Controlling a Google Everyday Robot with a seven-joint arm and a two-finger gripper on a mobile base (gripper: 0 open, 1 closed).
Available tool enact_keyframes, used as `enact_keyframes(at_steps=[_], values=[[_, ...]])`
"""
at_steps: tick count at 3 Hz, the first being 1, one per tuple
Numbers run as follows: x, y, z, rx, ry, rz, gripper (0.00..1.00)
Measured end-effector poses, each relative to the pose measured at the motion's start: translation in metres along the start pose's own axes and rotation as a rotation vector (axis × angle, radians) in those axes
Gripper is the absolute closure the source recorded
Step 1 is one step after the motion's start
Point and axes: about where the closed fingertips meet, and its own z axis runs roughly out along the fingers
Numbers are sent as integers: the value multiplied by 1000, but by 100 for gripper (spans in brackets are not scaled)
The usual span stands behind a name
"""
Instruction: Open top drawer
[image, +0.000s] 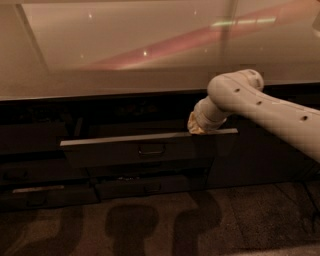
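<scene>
Dim, warm glare on counter (100, 60), shadows (127, 225) btm, hand (197, 126) at top drawer (110, 152)

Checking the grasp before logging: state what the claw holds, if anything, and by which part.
Cannot be told. The claw sits at the top drawer's upper edge, right of its handle; the contact is hidden.

No text, label, brand, number or sign can be read on the pale countertop (125, 60), the top drawer (110, 154) or the white arm (270, 107), whose gripper (196, 127) sits at the drawer's upper edge, right of its handle (151, 149).
</scene>
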Motion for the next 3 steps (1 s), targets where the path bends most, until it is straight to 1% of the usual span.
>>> enact_keyframes(at_steps=[1,2,3], values=[[1,2,-2,2,-69,-14,100],[1,2,-2,1,-68,-13,100],[35,-6,6,-28,-35,60,100]])
